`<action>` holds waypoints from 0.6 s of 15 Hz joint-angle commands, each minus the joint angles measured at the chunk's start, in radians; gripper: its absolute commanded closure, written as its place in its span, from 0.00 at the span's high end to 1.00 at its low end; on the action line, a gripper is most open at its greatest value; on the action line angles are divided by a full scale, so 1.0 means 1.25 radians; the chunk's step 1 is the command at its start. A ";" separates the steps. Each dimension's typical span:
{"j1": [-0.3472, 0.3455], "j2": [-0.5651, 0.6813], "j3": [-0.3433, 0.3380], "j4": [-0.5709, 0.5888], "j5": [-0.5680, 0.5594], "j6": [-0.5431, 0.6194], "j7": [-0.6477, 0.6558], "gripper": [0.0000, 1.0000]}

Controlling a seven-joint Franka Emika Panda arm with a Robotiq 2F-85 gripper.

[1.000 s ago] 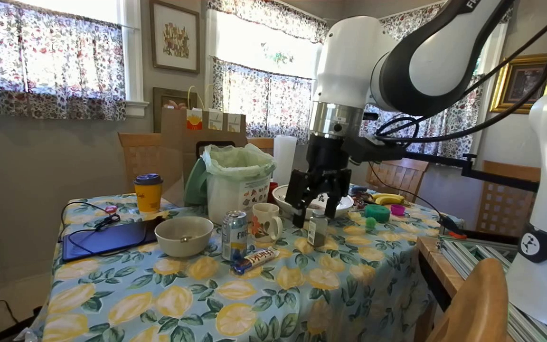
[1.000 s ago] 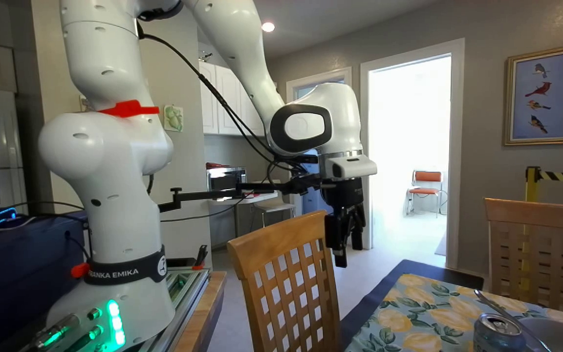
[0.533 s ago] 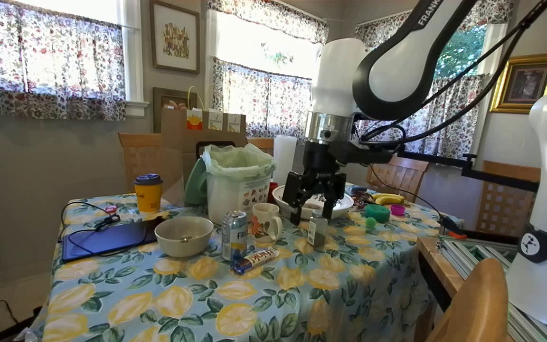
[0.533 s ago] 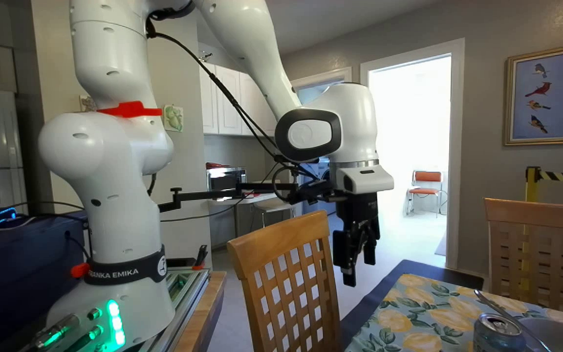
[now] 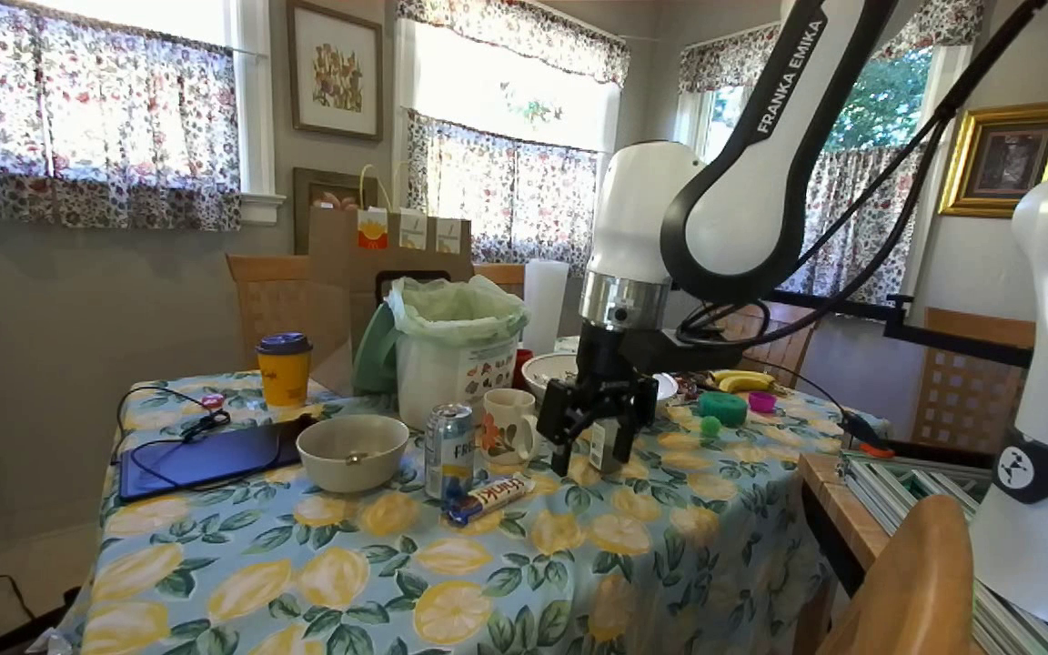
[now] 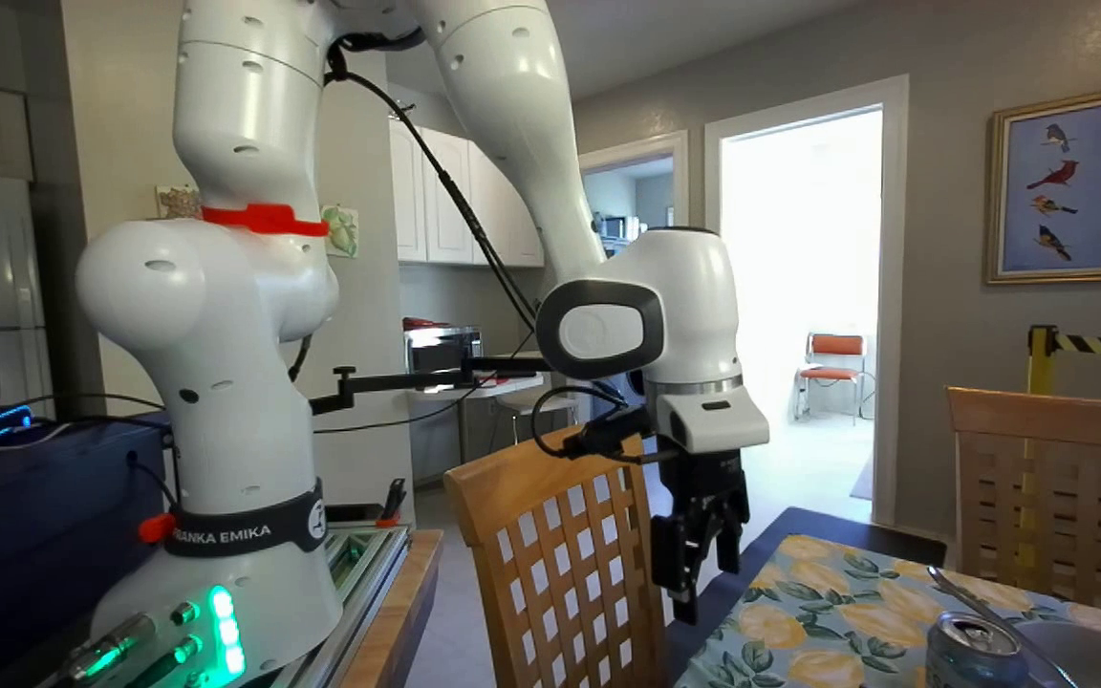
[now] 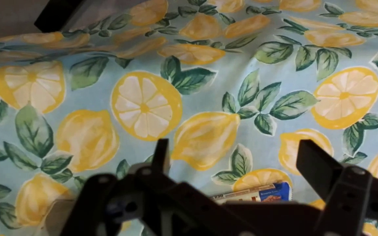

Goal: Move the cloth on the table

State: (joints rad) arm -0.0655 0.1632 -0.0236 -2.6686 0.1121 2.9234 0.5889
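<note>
A black two-fingered tool (image 7: 234, 146) points downward, its fingers spread apart, low over a pale blue fabric tablecloth (image 5: 369, 550) printed with yellow lemons and green leaves; whether they touch it I cannot tell. The tablecloth drapes over a large dining table (image 5: 692, 482), beneath an off-white round bowl (image 5: 352, 462), a silver-and-blue metal can (image 5: 448, 455) and a blue-ended wrapped snack bar (image 5: 493, 498).

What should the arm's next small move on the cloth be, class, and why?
Probably lower the end effector slightly toward the cloth, jaws open. In the wrist view they stand apart, gripping nothing, and the lemon print shows between their tips. A wrapped bar lies close and contact is hard to judge, so go slowly.
</note>
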 commanded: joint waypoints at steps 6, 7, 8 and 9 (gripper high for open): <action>0.037 0.180 -0.028 0.085 0.089 0.066 -0.022 1.00; 0.037 0.199 -0.027 0.095 0.098 0.071 -0.022 1.00; 0.042 0.213 -0.030 0.102 0.103 0.076 -0.019 1.00; 0.045 0.226 -0.031 0.111 0.109 0.076 -0.017 1.00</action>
State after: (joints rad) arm -0.0357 0.3699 -0.0460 -2.5832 0.2015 2.9920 0.5880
